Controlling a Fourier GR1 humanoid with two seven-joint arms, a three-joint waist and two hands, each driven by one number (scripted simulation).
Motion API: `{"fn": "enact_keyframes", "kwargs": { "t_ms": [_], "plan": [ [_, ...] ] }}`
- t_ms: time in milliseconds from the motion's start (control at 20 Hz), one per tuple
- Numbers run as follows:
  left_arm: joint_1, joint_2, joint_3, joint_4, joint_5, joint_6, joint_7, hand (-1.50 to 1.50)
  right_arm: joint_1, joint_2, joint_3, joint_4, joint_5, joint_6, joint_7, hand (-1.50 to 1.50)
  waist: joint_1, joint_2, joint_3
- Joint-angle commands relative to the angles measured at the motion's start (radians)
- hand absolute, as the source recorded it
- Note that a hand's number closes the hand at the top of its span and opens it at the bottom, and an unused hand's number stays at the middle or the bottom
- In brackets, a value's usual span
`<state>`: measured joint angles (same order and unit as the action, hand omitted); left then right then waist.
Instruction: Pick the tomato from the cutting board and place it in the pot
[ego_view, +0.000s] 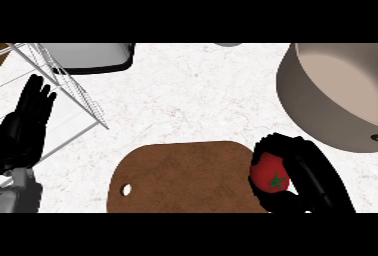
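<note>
Tomato (270, 176) sits wrapped in the right hand (310, 175) at lower right, off the board (184, 175), so it can go up into the pot (332, 95), while the left hand (26, 125) rests with flat fingers at left.

The right robot hand (306, 175) hides perhaps half the tomato (269, 176); the pot (332, 95) runs off-frame.

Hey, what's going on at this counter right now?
The robot's right hand has its fingers curled round a red tomato, held just past the right edge of the brown cutting board. The big pot sits at the upper right, and the tomato is not in it yet. The left hand rests open at the left edge, near a wire rack.
</note>
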<state>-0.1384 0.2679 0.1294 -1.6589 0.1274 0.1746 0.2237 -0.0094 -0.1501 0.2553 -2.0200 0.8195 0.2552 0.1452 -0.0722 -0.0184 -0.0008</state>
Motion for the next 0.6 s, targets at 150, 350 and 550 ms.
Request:
{"fn": "enact_keyframes", "kwargs": {
  "t_ms": [150,350,550],
  "plan": [
    [-0.015,-0.015,-0.016,0.006,0.003,-0.018,-0.015,0.0,0.052,-0.008,-0.234,-0.374,-0.094,0.008,0.161,1.5,0.045,0.013,0.0],
    [-0.038,-0.062,-0.057,0.06,-0.018,-0.021,-0.047,0.0,-0.017,-0.049,-0.409,-0.321,-0.182,0.024,0.169,1.5,0.063,0.019,0.001],
    [-0.086,-0.051,-0.051,0.075,-0.048,-0.011,-0.025,0.0,-0.051,-0.072,-0.536,-0.266,-0.294,0.054,0.186,1.5,0.064,0.019,0.001]
  ]
}}
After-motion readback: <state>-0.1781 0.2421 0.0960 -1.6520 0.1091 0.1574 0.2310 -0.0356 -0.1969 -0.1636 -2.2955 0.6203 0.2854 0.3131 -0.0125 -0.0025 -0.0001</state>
